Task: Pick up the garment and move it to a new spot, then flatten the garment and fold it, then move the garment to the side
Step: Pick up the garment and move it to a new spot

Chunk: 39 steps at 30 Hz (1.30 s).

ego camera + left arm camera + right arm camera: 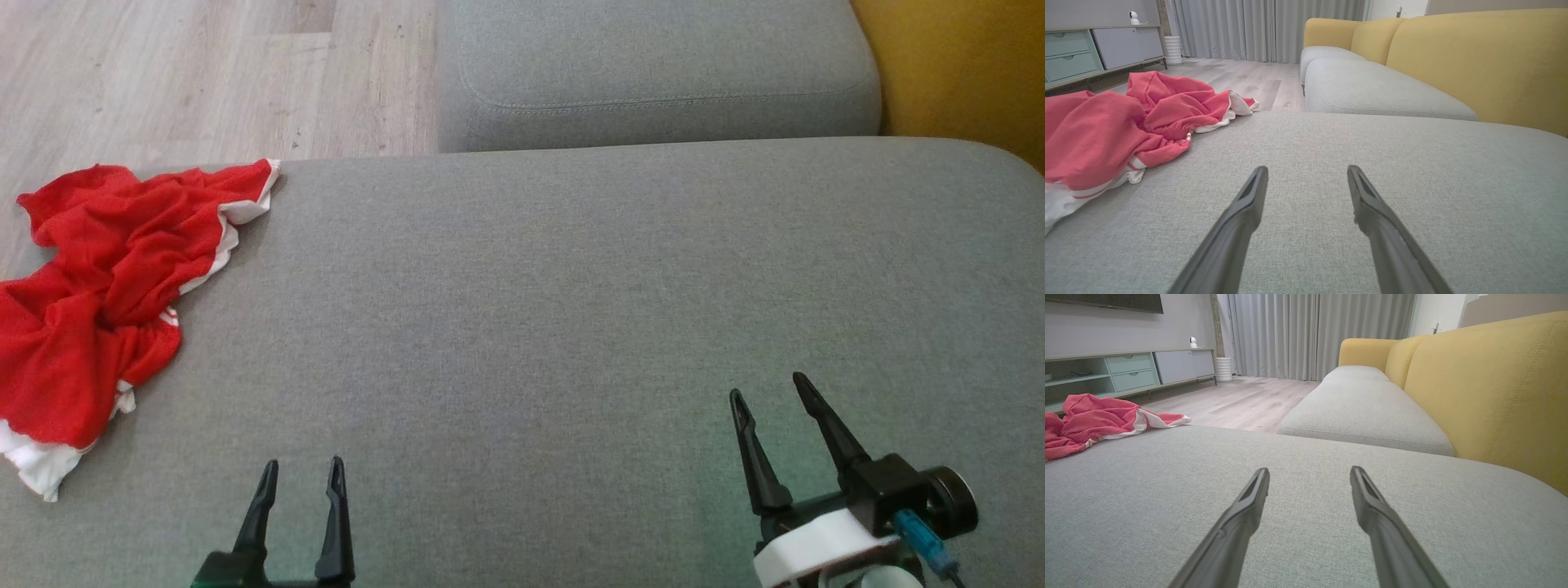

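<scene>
A crumpled red garment (pixel 98 294) with white trim lies at the left edge of the grey sofa cushion (pixel 571 310). The left wrist view has the garment (pixel 1114 122) at left, and the right wrist view has the garment (pixel 1094 420) far left. My left gripper (pixel 302 474) is open at the lower left, to the right of the garment and apart from it, its fingers (pixel 1249 200) holding nothing. My right gripper (pixel 771 392) stands open at the lower right, far from the cloth, with its fingers (pixel 1251 498) over bare cushion.
A second grey cushion (pixel 653 73) lies beyond, with the yellow sofa back (pixel 955 73) at the right. Wooden floor (pixel 188 73) lies past the cushion's far left edge. A cabinet (pixel 1126 371) and curtains (pixel 1314 330) stand across the room.
</scene>
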{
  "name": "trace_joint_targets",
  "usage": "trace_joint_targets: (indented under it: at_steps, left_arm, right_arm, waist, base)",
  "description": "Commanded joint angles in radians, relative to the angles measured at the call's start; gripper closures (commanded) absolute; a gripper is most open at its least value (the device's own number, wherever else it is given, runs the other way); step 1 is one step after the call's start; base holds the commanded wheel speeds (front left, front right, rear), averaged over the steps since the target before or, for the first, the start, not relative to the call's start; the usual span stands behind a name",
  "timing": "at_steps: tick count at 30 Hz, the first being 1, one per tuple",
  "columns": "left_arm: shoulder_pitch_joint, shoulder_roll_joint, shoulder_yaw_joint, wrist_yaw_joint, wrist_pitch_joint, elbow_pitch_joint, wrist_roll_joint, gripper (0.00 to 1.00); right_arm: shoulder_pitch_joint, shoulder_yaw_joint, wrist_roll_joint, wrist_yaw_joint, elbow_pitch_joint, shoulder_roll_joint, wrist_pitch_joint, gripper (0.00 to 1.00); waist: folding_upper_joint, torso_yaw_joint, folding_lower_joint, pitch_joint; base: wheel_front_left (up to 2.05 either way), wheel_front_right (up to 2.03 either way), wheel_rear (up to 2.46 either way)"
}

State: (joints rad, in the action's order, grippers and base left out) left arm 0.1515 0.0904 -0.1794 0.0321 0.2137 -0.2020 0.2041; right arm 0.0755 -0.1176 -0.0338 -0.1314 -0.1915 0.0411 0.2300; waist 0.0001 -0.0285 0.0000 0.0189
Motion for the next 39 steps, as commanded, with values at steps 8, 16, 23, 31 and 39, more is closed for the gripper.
trace_joint_targets:
  at_steps: [8,16,23,31,39]
  left_arm:
    - [-0.025,0.015,0.018,0.01,0.006,0.033,0.003,0.0]
    - [-0.043,0.022,0.006,0.014,-0.002,0.041,-0.001,0.0]
    - [-0.045,0.035,0.013,0.022,-0.004,0.055,0.001,0.0]
    - [-0.034,0.055,0.027,0.034,-0.001,0.078,0.009,0.0]
    - [-0.019,0.065,0.035,0.047,-0.004,0.096,0.017,0.0]
  right_arm:
    - [-0.023,-0.017,-0.007,0.001,0.032,0.009,0.012,0.0]
    - [-0.009,0.018,-0.011,0.001,0.034,0.009,0.015,0.0]
    - [-0.012,0.012,-0.001,0.001,0.033,0.009,0.018,0.0]
    - [-0.028,-0.022,0.011,0.001,0.025,0.009,0.023,0.0]
    - [-0.037,-0.033,0.011,0.001,0.017,0.009,0.025,0.0]
  waist:
    - [-0.0001,-0.005,0.0,-0.003]
    - [-0.0001,-0.103,0.0,-0.002]
    - [-0.0001,-0.243,0.0,0.0]
    - [-0.0001,-0.406,0.0,-0.002]
    - [-0.0001,-0.45,0.0,-0.002]
  base:
    - [0.0,0.0,0.0]
    - [0.0,0.0,0.0]
    - [0.0,0.0,0.0]
    - [0.0,0.0,0.0]
    - [0.0,0.0,0.0]
